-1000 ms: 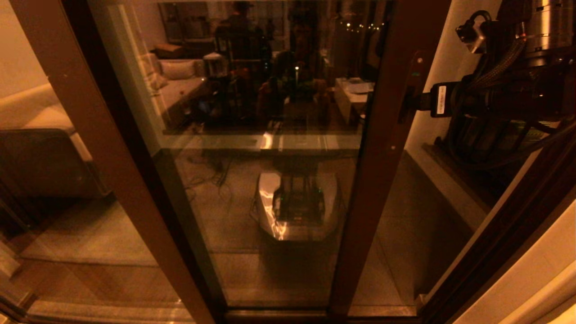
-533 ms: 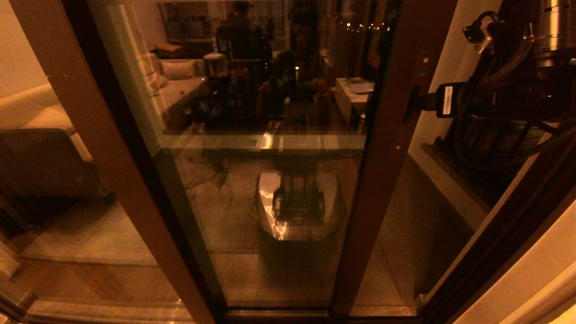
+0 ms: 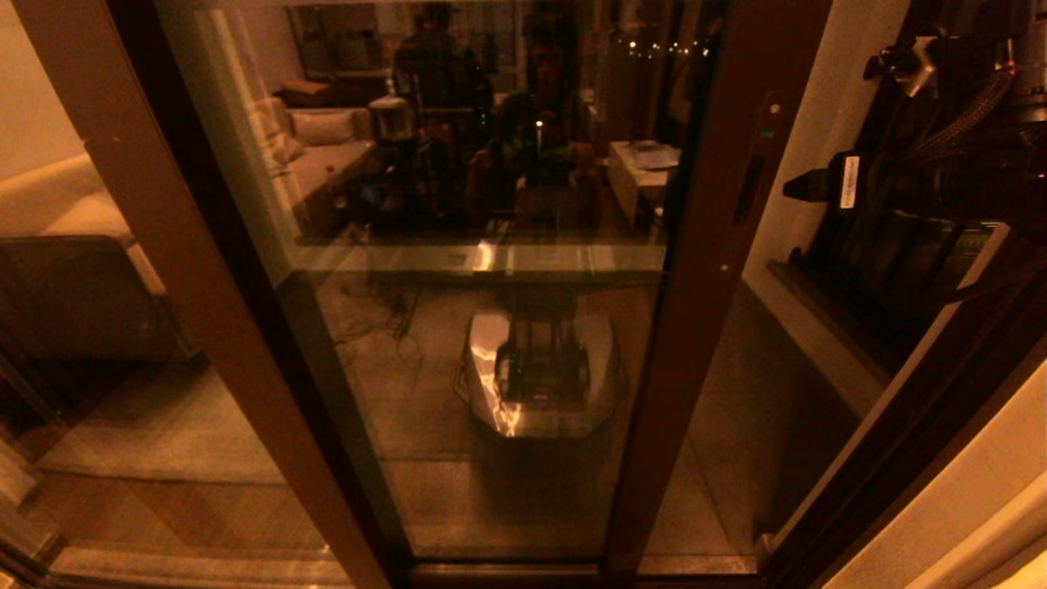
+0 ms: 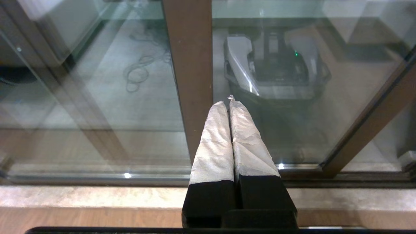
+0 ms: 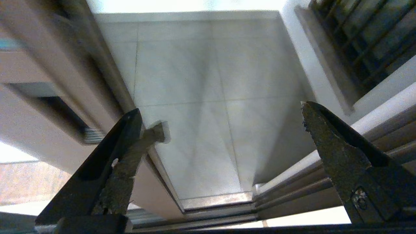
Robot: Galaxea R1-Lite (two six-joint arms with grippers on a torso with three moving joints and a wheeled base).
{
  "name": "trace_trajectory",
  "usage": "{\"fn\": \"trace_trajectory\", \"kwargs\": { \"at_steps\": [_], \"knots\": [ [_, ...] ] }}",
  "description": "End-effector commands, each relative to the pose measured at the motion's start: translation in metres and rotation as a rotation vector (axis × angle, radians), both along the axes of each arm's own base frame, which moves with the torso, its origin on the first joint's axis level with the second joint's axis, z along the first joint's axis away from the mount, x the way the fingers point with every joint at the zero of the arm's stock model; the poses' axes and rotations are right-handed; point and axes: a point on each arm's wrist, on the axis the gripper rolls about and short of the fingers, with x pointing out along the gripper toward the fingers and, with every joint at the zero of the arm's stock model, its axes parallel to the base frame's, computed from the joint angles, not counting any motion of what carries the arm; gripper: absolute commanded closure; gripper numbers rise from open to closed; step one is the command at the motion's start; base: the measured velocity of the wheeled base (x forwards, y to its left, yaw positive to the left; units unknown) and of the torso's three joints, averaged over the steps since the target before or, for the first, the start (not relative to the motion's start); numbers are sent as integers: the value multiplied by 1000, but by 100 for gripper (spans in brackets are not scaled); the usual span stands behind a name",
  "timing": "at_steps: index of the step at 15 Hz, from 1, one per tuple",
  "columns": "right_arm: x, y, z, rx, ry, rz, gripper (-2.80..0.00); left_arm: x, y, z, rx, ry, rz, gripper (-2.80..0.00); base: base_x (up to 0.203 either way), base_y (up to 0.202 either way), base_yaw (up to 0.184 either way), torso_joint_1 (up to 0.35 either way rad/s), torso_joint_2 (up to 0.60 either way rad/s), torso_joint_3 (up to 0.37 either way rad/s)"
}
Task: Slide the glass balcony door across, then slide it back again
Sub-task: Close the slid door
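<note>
a: right hand [image 5: 221,130] fingers spread wide, holding nothing. near the glass balcony door [image 3: 491,327], not touching.
b: door position?
a: its stile with the handle slot [image 3: 748,190] sits just off the fingertips, gap open behind the hand.
b: left hand [image 4: 230,101]?
a: parked low, fingers pressed together, facing the glass.

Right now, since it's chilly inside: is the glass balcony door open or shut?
Partly open: a gap of balcony floor shows between the glass balcony door and the right-hand frame.

Right tool [image 3: 789,190] just right of the glass balcony door [image 3: 703,245], apart from its handle slot [image 3: 748,190].
</note>
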Motion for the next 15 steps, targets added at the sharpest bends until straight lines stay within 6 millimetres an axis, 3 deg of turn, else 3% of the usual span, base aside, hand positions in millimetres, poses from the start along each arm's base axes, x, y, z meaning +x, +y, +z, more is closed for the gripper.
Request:
{"fn": "trace_trajectory", "kwargs": {
  "at_steps": [1,5,8,12,15],
  "knots": [
    [-2,-2,1,4,-1,8,-280,0,0,0,0,1,0,0,0,0,0,0,0,0],
    [-3,-5,1,3,-1,18,-280,0,0,0,0,1,0,0,0,0,0,0,0,0],
    [-19,-4,12,-1,-34,41,-280,0,0,0,0,1,0,0,0,0,0,0,0,0],
    [-39,30,19,-71,-65,-69,-280,0,0,0,0,1,0,0,0,0,0,0,0,0],
    [-30,47,5,-118,-17,-107,-280,0,0,0,0,1,0,0,0,0,0,0,0,0]
  ]
}}
